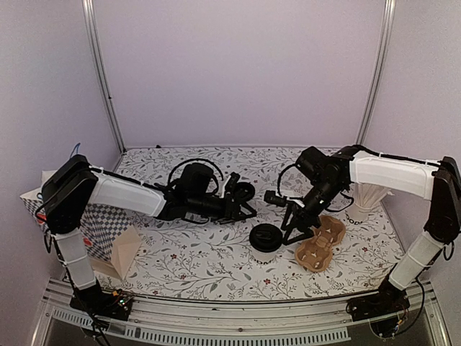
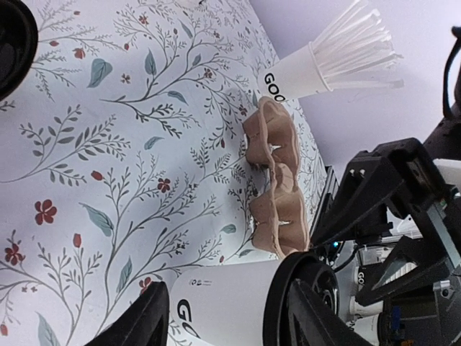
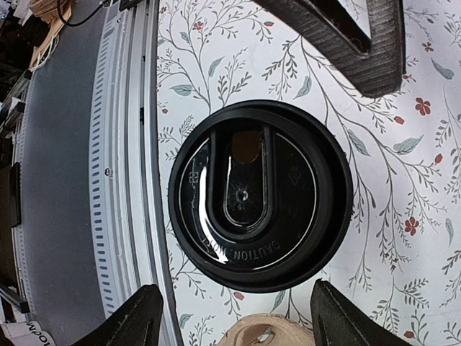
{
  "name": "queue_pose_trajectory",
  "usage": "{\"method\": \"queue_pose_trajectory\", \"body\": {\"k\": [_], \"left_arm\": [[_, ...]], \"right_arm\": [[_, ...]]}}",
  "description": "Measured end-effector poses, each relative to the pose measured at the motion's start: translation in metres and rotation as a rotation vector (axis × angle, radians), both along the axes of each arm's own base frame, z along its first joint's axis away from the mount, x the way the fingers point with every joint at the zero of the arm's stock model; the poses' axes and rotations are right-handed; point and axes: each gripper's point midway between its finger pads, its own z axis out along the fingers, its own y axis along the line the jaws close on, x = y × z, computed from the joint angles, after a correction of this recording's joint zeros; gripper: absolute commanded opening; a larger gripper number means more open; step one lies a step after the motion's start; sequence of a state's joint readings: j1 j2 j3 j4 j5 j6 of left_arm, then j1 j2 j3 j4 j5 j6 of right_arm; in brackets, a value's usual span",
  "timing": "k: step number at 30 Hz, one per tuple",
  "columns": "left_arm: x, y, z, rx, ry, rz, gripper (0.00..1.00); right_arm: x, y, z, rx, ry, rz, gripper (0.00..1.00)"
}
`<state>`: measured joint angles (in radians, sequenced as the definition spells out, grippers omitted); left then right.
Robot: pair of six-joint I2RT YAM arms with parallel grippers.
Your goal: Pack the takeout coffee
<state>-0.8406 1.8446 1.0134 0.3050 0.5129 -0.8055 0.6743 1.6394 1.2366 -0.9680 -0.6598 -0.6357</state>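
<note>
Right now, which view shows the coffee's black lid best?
Right wrist: it looks straight down on the lid, large and centred, with its raised lettering readable. Top external shows the lid small; left wrist catches only the lid edge-on at the frame's bottom.

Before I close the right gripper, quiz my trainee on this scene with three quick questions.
1. Which thing lies directly below the right gripper? A) the cup of sticks B) the takeout coffee C) the cardboard carrier
2. True or false: the takeout coffee already sits in the cardboard carrier.
3. Fill in: the right gripper's jaws stand ___.
Key: 1 B; 2 false, it stands on the table beside the cardboard carrier; 3 open.
</note>
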Motion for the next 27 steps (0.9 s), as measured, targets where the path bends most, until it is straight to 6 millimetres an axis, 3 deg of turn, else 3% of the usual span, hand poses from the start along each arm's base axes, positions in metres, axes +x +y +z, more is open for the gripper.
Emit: {"method": "queue_pose_trajectory", "body": {"k": [7,12,18,22,27], "left_arm": [[0.002,0.009,-0.005,0.04,-0.012,0.015,0.64],[-0.024,0.024,0.002,0.058,-0.036,0.007,0.66],[-0.06,0.015,0.022,0.06,-0.108,-0.059,0.63],[-0.076,0.017,0.011,0.097,-0.104,-0.084,0.57],[-0.096,0.014,-0.005,0.14,-0.076,-0.14,0.57]], "right_arm": [[-0.011,-0.01,0.003,-0.012,0.0,-0.013,0.74],[-0.008,-0.012,0.005,-0.013,-0.025,-0.02,0.74],[0.002,-0.008,-0.005,-0.034,-0.036,-0.024,0.75],[0.011,-0.002,-0.009,-0.036,-0.043,-0.019,0.76],[0.016,0.003,-0.007,-0.021,-0.058,-0.012,0.78]]}}
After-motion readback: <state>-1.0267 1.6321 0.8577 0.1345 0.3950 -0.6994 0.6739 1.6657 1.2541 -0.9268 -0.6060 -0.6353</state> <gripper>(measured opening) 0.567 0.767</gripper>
